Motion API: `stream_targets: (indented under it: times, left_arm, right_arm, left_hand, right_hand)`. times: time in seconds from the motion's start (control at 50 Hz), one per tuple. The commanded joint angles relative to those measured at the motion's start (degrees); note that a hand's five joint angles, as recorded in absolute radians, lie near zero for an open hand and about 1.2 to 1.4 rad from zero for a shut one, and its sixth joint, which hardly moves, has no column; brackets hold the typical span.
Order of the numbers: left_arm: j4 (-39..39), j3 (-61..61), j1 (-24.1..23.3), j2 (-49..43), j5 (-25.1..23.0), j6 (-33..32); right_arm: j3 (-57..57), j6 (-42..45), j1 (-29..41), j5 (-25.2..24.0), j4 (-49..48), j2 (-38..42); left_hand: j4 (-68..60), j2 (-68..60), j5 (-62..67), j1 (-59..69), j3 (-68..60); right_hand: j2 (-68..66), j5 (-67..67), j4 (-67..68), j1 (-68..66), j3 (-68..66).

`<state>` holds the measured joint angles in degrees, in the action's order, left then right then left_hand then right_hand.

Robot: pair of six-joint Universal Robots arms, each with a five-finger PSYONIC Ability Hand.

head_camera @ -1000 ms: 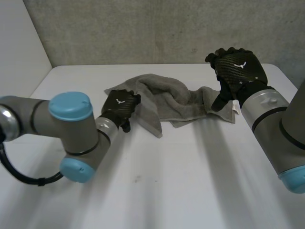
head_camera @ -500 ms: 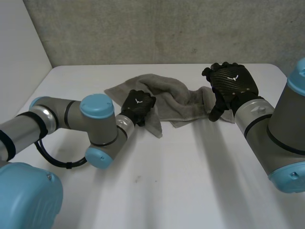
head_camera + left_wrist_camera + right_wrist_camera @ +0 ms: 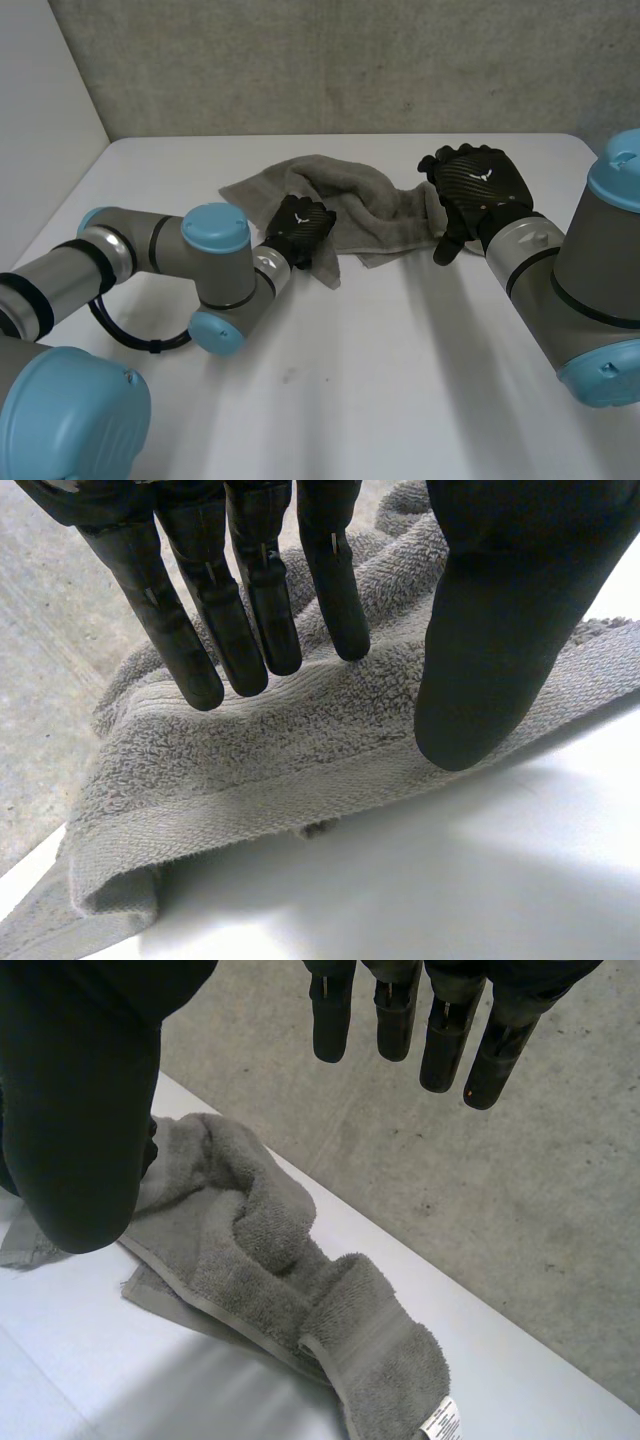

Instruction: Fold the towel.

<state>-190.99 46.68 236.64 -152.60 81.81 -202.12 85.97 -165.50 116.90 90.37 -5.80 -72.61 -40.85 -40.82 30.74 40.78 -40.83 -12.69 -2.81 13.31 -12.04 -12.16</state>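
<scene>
The grey terry towel (image 3: 350,200) lies bunched in rumpled folds on the white worktop (image 3: 380,380), spread between the two sets of fingers.

The left hand (image 3: 298,228) is over the towel's near-left part. In the left wrist view its fingers (image 3: 255,610) are straight and close together, with their tips at the towel (image 3: 300,770) just above the flat hemmed band along its edge. They may be touching the pile, though the contact is hard to make out. The thumb stands apart from the fingers, its tip near the same hem, and nothing is pinched between them, so the hand is open.

The right hand (image 3: 478,185) is at the towel's other end. In the right wrist view its fingers (image 3: 395,1010) are straight and well apart from the thumb, holding nothing. The towel (image 3: 270,1260) lies below the fingertips, clear of them, piled in thick rolls. A white label (image 3: 445,1422) sticks out from the towel's end, farthest from the thumb.

Beyond both hands a grey concrete wall (image 3: 350,60) runs along the worktop's far edge.
</scene>
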Motion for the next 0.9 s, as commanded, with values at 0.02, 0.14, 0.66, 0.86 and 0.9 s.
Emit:
stream_targets:
  times: [0.02,0.14,0.66,0.86,0.9]
  left_arm:
    - [0.0,-1.1,0.0,-0.9,-0.1,-0.6]
    - [0.1,-2.4,-0.2,-2.2,-0.2,-1.0]
    - [-5.2,11.4,-1.9,18.5,-0.3,-1.7]
    - [-6.1,6.2,-1.9,7.3,-2.7,-5.3]
    - [-5.2,5.0,-1.9,6.0,-3.7,-7.6]
  right_arm:
    - [0.0,0.0,0.0,0.0,0.0,0.2]
    - [0.0,0.0,0.0,0.0,0.0,0.6]
    - [-3.4,-0.3,-0.9,-0.2,0.8,0.2]
    - [-2.4,-0.2,-0.4,-0.4,0.7,0.8]
    - [-2.3,-0.3,-0.3,-0.4,0.7,0.8]
  left_hand:
    - [-5.4,-5.4,5.5,5.4,-5.4]
    - [-6.2,-6.2,6.3,6.3,-6.2]
    - [-33.3,-33.4,33.4,33.4,-33.4]
    - [14.0,14.0,-13.9,-13.9,14.0]
    - [13.3,13.3,-13.2,-13.2,13.3]
  right_hand:
    - [2.7,2.8,-3.3,2.0,2.2]
    - [2.7,2.8,-3.3,2.0,2.2]
    - [2.7,2.8,-3.3,2.0,2.2]
    - [2.7,2.8,-3.3,2.0,2.2]
    - [2.7,2.8,-3.3,2.0,2.2]
